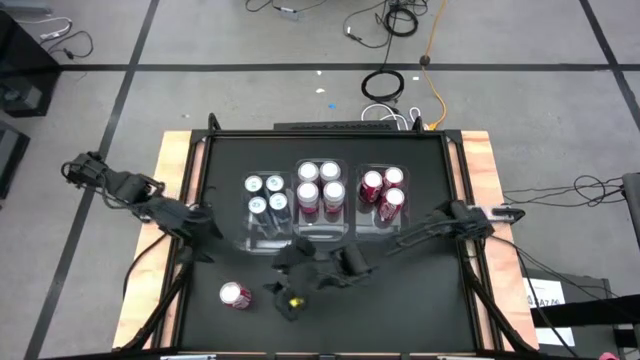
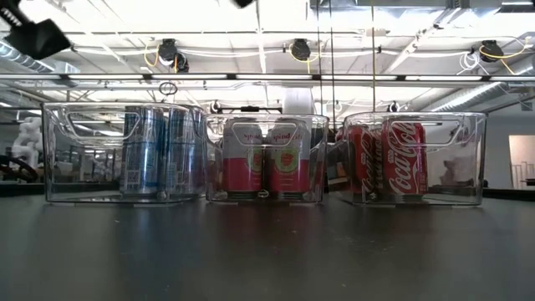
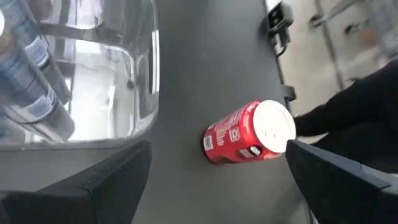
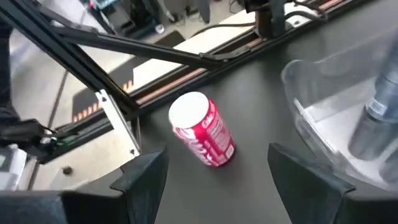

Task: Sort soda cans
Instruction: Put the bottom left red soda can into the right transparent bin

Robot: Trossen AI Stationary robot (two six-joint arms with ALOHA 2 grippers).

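One red soda can (image 1: 236, 295) stands upright on the black table, left of centre near the near edge; it also shows as the can (image 3: 249, 134) and the can (image 4: 202, 138). My left gripper (image 3: 217, 144) hangs open above the table by the blue bin's near left corner (image 1: 207, 240), with the can ahead between its fingers. My right gripper (image 4: 216, 150) is open too, just right of the can (image 1: 284, 296) and facing it. The other cans stand upright in three clear bins: teal-blue (image 1: 265, 195), pink-red (image 1: 319, 186), red (image 1: 383, 190).
The three clear bins (image 2: 125, 150) (image 2: 267, 155) (image 2: 414, 155) stand side by side across the table's middle. The blue bin's near half (image 3: 93, 93) holds no cans. Wooden strips edge the table (image 1: 178, 190) on the left and right. Bare table lies around the standing can.
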